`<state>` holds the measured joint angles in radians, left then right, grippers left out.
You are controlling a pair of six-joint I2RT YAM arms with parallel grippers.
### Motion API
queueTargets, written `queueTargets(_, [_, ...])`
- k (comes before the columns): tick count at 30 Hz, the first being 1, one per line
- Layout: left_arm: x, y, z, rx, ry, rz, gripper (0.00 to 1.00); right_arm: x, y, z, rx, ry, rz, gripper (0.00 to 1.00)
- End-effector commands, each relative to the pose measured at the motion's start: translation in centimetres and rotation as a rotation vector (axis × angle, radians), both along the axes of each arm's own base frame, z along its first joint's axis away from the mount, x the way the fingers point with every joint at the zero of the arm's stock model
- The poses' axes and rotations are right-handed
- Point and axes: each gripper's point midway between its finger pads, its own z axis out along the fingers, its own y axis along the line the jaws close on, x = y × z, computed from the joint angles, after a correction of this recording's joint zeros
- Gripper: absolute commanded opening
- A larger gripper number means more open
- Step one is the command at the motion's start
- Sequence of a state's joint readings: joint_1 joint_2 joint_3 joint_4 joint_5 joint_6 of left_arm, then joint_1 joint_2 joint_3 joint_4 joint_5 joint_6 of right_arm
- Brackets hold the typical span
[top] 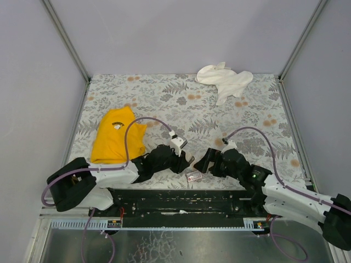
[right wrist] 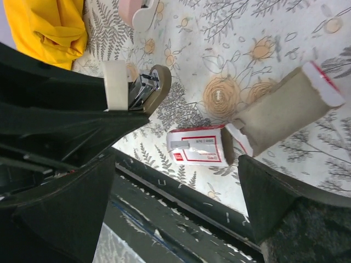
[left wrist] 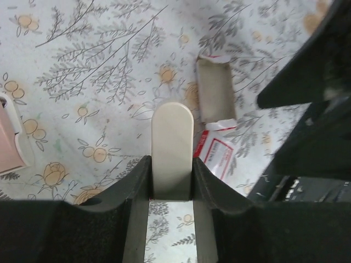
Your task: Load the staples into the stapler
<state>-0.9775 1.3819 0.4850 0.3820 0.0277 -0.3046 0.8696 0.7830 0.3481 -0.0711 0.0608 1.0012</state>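
Left gripper clamped on pale stapler; right gripper spread wide, holding nothing; staples box, tray slid out, lies mid near edge of table; pink object nearby.

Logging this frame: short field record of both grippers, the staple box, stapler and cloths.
left gripper: shut on pale beige stapler
right gripper: open, holding nothing
staple box: on table, tray pulled out
stapler: pale beige, held in left gripper
yellow cloth: table's left side
white cloth: far edge, right of centre
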Motion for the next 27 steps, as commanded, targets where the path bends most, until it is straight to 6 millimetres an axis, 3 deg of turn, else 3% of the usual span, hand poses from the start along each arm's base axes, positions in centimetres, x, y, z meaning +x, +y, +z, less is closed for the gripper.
queueTargets(1, [-1.1, -1.1, 2.4, -0.108, 0.018, -0.025, 0.00, 0.9, 3.2, 3.0, 0.187, 0.020, -0.003, 0.99])
queueTargets(7, [-2.6, -1.9, 3.5, -0.146, 0.039, -0.083, 0.00, 1.7, 4.4, 4.0, 0.253, 0.022, -0.020, 0.99])
queueTargets(12, [-3.3, -2.6, 4.1, -0.168, 0.042, -0.115, 0.00, 1.8, 4.7, 2.7, 0.286, 0.069, -0.049, 1.00])
queueTargets(18, [-3.8, -3.3, 4.1, -0.163, 0.041, -0.131, 0.00, 1.4, 5.8, 3.1, 0.351, 0.097, -0.019, 0.92])
queueTargets(27, [-2.9, -2.3, 3.8, -0.152, 0.031, -0.051, 0.00, 1.8, 2.8, 3.2, 0.356, 0.063, -0.156, 0.93])
